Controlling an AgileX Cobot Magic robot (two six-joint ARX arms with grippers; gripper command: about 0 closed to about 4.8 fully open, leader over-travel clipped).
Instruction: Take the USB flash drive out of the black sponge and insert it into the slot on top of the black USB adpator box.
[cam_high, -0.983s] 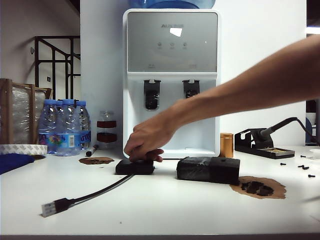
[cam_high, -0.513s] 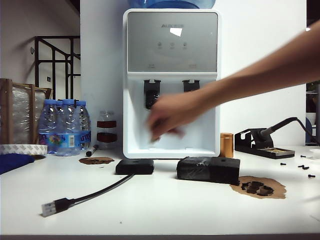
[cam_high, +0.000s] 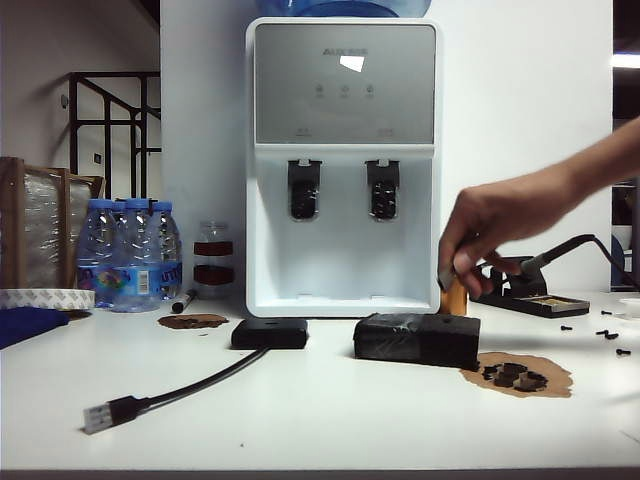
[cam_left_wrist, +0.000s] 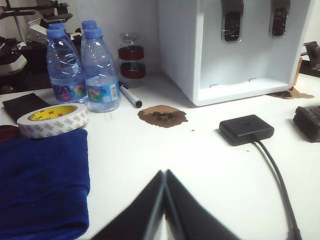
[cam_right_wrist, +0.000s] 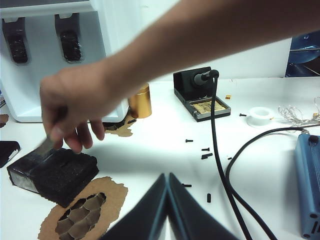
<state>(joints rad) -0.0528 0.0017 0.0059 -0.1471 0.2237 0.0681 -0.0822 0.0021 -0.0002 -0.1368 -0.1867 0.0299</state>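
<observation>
- Exterior view: your person's hand (cam_high: 488, 225) hangs just above the black sponge (cam_high: 416, 339), pinching the USB flash drive (cam_high: 446, 277) (a small grey stick, its tip near the foam top). The black USB adpator box (cam_high: 269, 333) lies to the sponge's left on the worktop (cam_high: 330, 410).
- Left wrist view: your left claw (cam_left_wrist: 165, 176) is closed, empty, well short of the box.
- Right wrist view: your right claw (cam_right_wrist: 168, 179) is closed, holding nothing, near the sponge.
</observation>
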